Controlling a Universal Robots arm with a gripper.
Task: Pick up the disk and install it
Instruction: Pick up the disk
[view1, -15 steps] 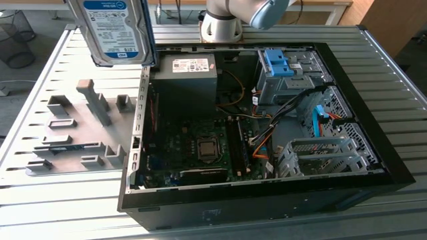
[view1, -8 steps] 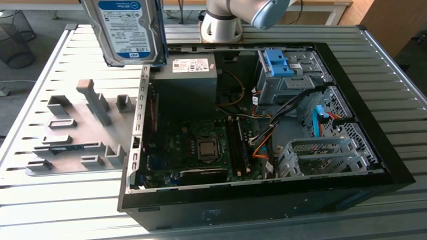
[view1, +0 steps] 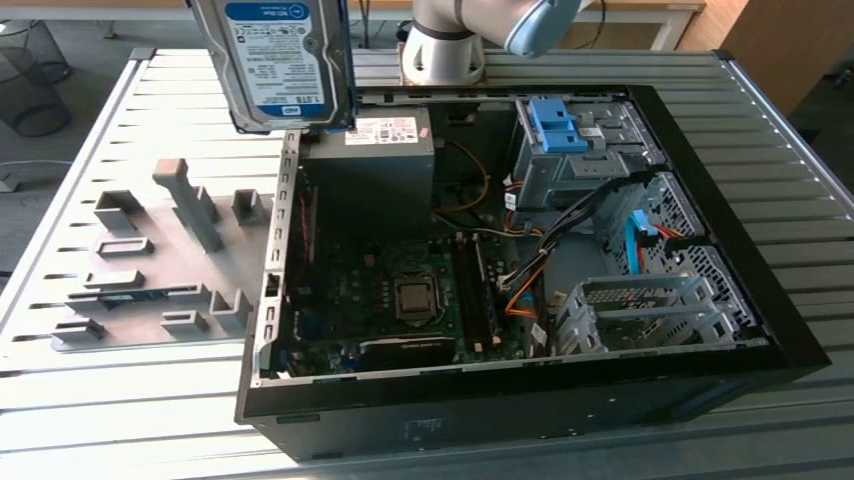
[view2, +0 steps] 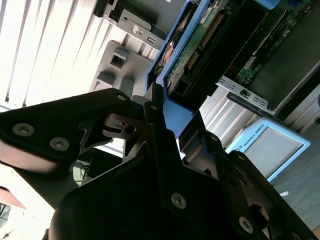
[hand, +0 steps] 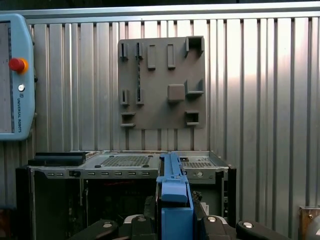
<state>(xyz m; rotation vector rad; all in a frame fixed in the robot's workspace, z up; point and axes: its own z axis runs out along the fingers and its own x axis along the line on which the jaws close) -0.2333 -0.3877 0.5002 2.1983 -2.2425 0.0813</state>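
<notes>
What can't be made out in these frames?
- Exterior view: the disk's upper end, cut by the top edge.
- Second wrist view: the disk's near end, behind the tool shut on it.
- First wrist view: the disk's label; it is seen edge-on.
- Exterior view: the drive cage's interior, screened by its walls and blue bracket.

The computer case lay on the slatted table, the fixture plate beside it at the exterior view's left, the arm's base behind it, the disk above its far plate-side corner.
</notes>
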